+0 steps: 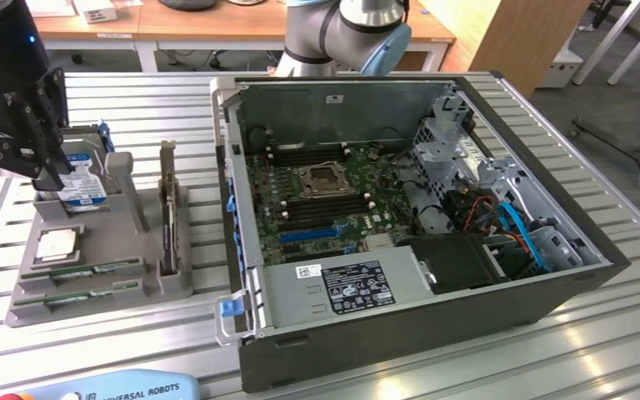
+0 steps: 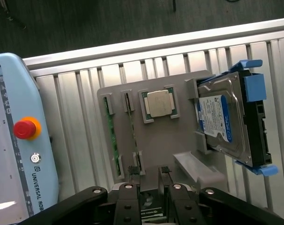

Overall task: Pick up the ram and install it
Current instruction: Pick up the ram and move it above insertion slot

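Observation:
Two ram sticks, thin green boards, lie in slots at the front of the grey holder tray (image 1: 131,292); I see them as ram (image 1: 81,268) and a second stick (image 1: 73,293). In the wrist view they stand edge-on, one ram stick (image 2: 110,136) and the other (image 2: 132,133). My gripper (image 1: 44,175) hangs above the tray, to the wrist view's left of the hard drive. In the wrist view my gripper (image 2: 149,176) is open with nothing between its fingers (image 2: 133,174), and it touches no stick.
The tray also holds a silver processor chip (image 2: 159,104), a hard drive in a blue frame (image 2: 226,122) and an upright dark card (image 1: 167,217). The open computer case (image 1: 587,242) with its motherboard (image 1: 332,183) stands to the exterior view's right. A teach pendant (image 2: 15,140) lies beside the tray.

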Robot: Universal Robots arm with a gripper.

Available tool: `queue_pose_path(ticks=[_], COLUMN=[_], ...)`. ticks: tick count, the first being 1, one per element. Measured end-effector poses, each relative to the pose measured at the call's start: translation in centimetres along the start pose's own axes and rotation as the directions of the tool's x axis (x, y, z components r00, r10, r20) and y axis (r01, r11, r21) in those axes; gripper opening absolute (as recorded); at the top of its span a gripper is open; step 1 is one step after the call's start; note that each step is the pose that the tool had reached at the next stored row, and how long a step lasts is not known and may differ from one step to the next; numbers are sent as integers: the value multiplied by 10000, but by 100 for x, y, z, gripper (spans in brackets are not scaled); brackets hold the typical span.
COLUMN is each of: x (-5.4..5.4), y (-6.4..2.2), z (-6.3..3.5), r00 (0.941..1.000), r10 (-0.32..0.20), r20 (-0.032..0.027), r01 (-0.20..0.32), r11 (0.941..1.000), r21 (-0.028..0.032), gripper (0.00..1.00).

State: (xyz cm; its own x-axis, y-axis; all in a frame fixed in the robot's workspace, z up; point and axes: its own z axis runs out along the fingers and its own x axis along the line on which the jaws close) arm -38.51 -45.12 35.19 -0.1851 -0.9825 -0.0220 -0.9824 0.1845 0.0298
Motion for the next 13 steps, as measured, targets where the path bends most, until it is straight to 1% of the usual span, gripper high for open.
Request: queue_pose_path(ticks=[13], x=[5], y=[-6], z=[204], r00=[10000], r10=[-3], r20=[-1], r01=[3], r11=[10000], r21=[-1], gripper=[29])
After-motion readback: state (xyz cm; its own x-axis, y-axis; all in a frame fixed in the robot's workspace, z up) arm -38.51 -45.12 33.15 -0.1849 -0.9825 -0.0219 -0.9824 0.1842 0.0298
